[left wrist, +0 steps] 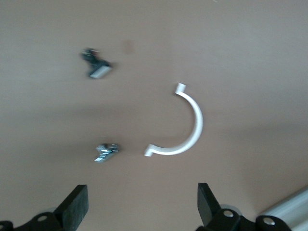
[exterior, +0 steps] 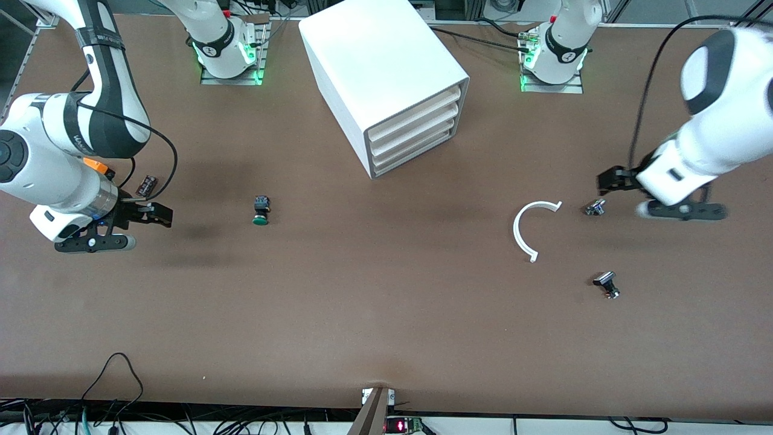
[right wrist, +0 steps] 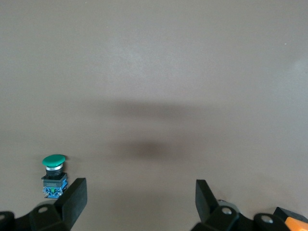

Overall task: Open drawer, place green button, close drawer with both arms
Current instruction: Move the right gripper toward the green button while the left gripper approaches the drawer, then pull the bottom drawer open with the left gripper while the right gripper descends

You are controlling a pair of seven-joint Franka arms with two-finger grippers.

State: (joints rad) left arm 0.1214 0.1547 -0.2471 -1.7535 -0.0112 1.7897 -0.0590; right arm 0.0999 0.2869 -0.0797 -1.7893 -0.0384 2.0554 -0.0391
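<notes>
The white cabinet [exterior: 386, 66] stands at the back middle with all four drawers pushed in. The lowest drawer [exterior: 413, 151] is shut. The button [exterior: 261, 212], green cap on a black body, lies on the table nearer the front camera than the cabinet, toward the right arm's end. My right gripper [exterior: 154, 214] hovers open over bare table beside it, farther toward that end. In the right wrist view the button [right wrist: 54, 169] sits just outside one finger [right wrist: 74, 197]; the right gripper [right wrist: 140, 187] holds nothing. My left gripper [exterior: 610, 180] [left wrist: 143, 192] hangs open and empty at the left arm's end.
A white half-ring [exterior: 517, 232] [left wrist: 196, 120] lies toward the left arm's end. A small metal part [exterior: 595, 208] [left wrist: 106, 151] lies by the left gripper, and a black-capped metal part [exterior: 606, 283] [left wrist: 96, 67] nearer the front camera. A small dark part [exterior: 147, 185] and an orange box [exterior: 96, 164] lie under the right arm.
</notes>
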